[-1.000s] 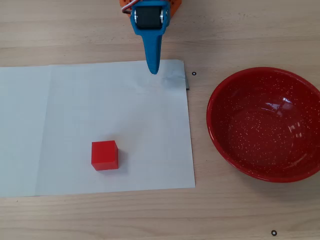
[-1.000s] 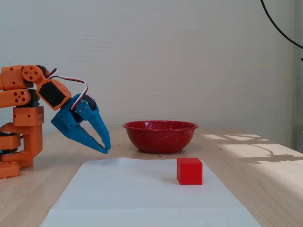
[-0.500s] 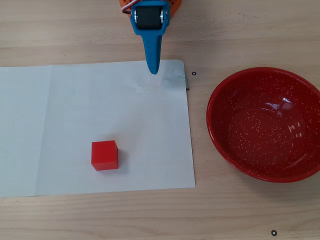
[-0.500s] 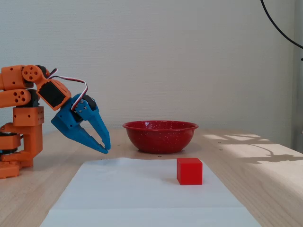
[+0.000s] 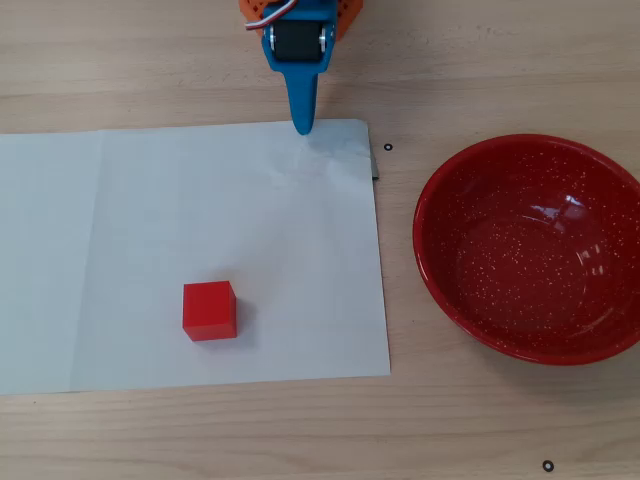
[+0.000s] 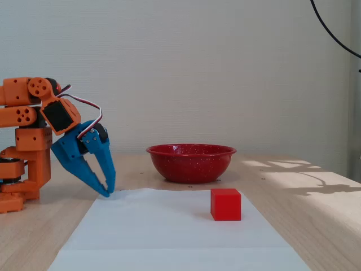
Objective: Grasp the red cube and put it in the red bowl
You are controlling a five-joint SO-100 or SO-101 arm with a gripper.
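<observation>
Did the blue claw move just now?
Yes. The gripper swung down and back toward the arm's base, away from the red bowl; its tips now sit at the paper's edge.

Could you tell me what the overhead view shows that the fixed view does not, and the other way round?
Only the overhead view shows the red bowl's empty speckled inside and small black rings on the table. Only the fixed view shows the arm's orange base, the wall and the gripper's tips low at the paper's edge. Both show the red cube lying on the paper, apart from gripper and bowl.
</observation>
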